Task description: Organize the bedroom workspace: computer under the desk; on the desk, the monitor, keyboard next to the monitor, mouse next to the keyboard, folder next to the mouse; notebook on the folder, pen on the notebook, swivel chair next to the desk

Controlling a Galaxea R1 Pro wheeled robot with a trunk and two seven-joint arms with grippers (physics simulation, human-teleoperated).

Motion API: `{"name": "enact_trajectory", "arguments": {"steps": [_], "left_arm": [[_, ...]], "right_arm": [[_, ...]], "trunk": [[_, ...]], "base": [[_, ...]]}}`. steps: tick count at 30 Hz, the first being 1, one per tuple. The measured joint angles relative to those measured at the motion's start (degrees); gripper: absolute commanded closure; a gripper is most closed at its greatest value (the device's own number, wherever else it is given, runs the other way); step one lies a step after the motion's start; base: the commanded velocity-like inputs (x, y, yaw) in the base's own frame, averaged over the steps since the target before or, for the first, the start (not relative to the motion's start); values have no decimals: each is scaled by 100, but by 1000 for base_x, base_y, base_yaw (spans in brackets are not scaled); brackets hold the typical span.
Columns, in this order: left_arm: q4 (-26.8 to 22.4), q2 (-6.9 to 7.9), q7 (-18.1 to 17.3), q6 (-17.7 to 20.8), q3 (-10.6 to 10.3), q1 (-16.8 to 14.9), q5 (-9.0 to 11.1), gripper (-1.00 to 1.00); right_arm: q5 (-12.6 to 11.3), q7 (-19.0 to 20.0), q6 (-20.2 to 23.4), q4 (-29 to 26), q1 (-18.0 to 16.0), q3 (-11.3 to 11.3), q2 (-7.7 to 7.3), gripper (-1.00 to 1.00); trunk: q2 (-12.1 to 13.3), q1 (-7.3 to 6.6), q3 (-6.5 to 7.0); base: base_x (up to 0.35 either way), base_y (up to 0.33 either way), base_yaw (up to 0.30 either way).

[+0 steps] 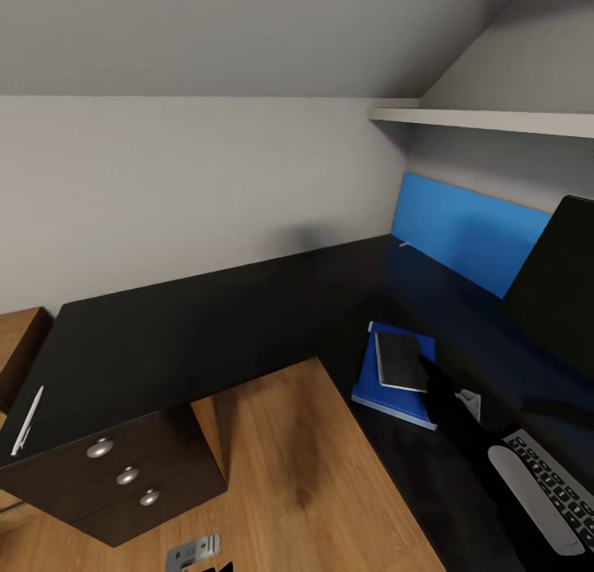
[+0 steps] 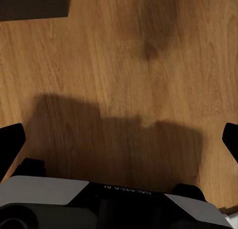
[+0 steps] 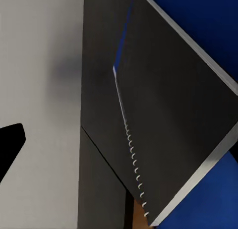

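Glossy black laminate covers the L-shaped desk (image 1: 206, 324), which runs from the lower left of the head view across to the right edge, its sheen picking up a blue reflection near the corner. At its lower left end sits a boxy black drawer unit (image 1: 124, 481) with three round silver knobs. On the desk's far left edge lies the pen (image 1: 26, 421), a thin pale stick, well apart from everything else.

Right of centre, the flat bright blue folder (image 1: 388, 390) lies on the desk, and the thin dark grey notebook (image 1: 401, 361) rests on top of it, smaller and slightly skewed. In the right wrist view the notebook (image 3: 168, 115) shows a matte grey cover and a row of pale spiral loops along one edge, with blue folder (image 3: 208, 21) beyond it.

At the right edge stands the slanted black slab of the monitor (image 1: 557, 283), and at lower right the keyboard (image 1: 557, 489), dark and pale grey. A blue panel (image 1: 462, 229) lines the wall behind, under a white shelf (image 1: 487, 120).

The left gripper (image 2: 121, 140) hangs over warm wood-grain floor (image 2: 119, 55), its dark fingertips (image 2: 10, 140) at opposite frame edges, spread wide and empty. The right gripper (image 3: 119, 144) hovers over the notebook, its fingers likewise wide apart with nothing between them.
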Motion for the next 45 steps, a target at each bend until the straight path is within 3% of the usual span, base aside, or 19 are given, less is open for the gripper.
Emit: {"name": "enact_trajectory", "arguments": {"steps": [18, 21, 23, 24, 25, 26, 28, 29, 30, 34, 36, 38, 39, 40, 42, 43, 44, 45], "left_arm": [[0, 0, 20, -2, 0, 0, -3, -100], [0, 0, 26, 1, 0, 0, -3, -100], [0, 0, 29, 4, 0, 0, -1, -100], [0, 0, 30, 5, 2, 0, 1, -100], [4, 0, 31, 6, 6, 0, 5, -100], [6, 0, 31, 7, 7, 0, 7, -100], [8, 0, 36, 7, 8, 0, 8, -100], [19, 0, 38, 8, 7, -1, 12, -100], [41, 0, 39, 8, 8, -1, 11, -100], [193, 8, 43, 0, 27, -4, 6, -100], [319, 17, 42, -22, 32, -5, 7, -100], [771, 36, 30, -252, 47, -7, 3, -100], [913, 42, 26, -367, 50, -8, 1, -100], [1265, 74, 9, -818, 63, -8, -8, -100], [1543, 151, 2, -1571, 60, -9, -5, -100], [1583, 176, 1, -1739, 58, -9, -1, -100], [1679, 238, 0, -2122, 45, -9, 9, -100], [1707, 255, 1, -2231, 40, -9, 14, -100]], "right_arm": [[24, 0, -20, -229, 0, -2, -3, -100], [213, -15, -146, -376, 0, 10, -3, -100], [519, -64, -297, -426, 0, 21, 9, -100], [818, -165, -419, -488, 0, 30, 19, -100], [1629, -570, -703, -630, 1, 81, 42, -100], [1842, -698, -767, -655, 1, 123, 53, -100], [2651, -1232, -972, -719, 3, 485, 176, -100], [3330, -1653, -1115, -749, 4, 915, 366, -100], [3853, -1941, -1217, -751, 4, 1287, 541, -100], [6246, -3059, -1397, -515, 5, 2596, 1263, -100], [6753, -3315, -1379, -375, 5, 2894, 1361, -100], [7367, -3669, -1295, -191, 5, 3295, 1461, -100], [7458, -3722, -1275, -172, 4, 3359, 1473, -100], [7608, -3813, -1239, -195, 4, 3468, 1496, -100], [7542, -3866, -1233, -259, 4, 3530, 1532, -100], [7468, -3875, -1232, -263, 4, 3538, 1542, -100], [7167, -3931, -1277, -297, 4, 3552, 1566, -100], [7065, -3966, -1383, -310, 3, 3550, 1571, -100]], "trunk": [[79, -43, 35], [199, -109, 89], [279, -153, 125], [319, -175, 143], [360, -197, 161], [400, -219, 179], [480, -263, 215], [520, -285, 233], [560, -307, 251], [721, -395, 322], [801, -439, 358], [881, -483, 394], [921, -505, 412], [961, -527, 430], [1042, -571, 466], [1082, -593, 484], [1122, -615, 502], [1162, -637, 520]], "base": [[-154, -38, 0], [-2, -1, 0], [-1, 0, 0], [0, 0, 0], [0, 0, 0], [0, 0, 0], [0, 0, 0], [0, 0, 0], [0, 0, 0], [0, 0, 0], [0, 0, 0], [0, 0, 0], [0, 0, 0], [0, 0, 0], [0, 0, 0], [0, 0, 0], [0, 0, 0], [0, 0, 0]]}}
